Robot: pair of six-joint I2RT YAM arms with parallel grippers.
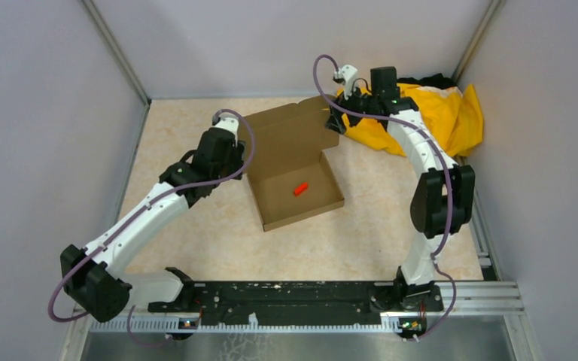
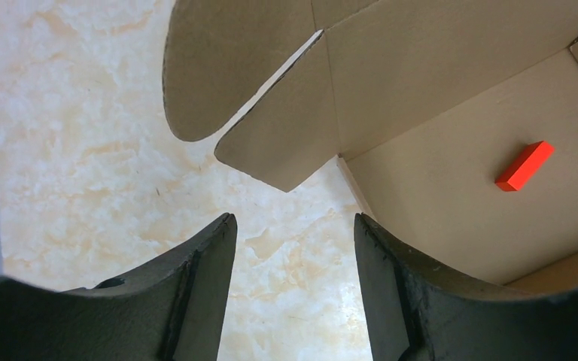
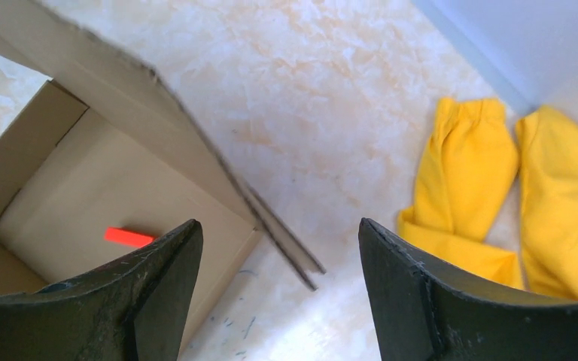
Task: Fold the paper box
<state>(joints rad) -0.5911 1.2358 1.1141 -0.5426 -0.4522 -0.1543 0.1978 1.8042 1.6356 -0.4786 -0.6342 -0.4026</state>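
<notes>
"While the paper box [image 1: 295, 180] sits in the middle of the table [image 1: 196, 241], why is its lid [image 1: 290, 139] flanked on 2 sides?" asks Mia.

"Probably to fold it shut," says Tom. "The left gripper [image 2: 293, 218] hangs wide and empty just beside the lid's rounded side flap [image 2: 278, 143]. The right gripper [image 3: 278, 222], wider still, holds nothing over the lid's right edge."

"And the box itself?"

"Plain brown corrugated card. Its shallow tray is already walled, the lid tilts back, and 1 red block [image 1: 301, 189] lies inside. A yellow cloth [image 1: 451, 113] lies beyond."
</notes>
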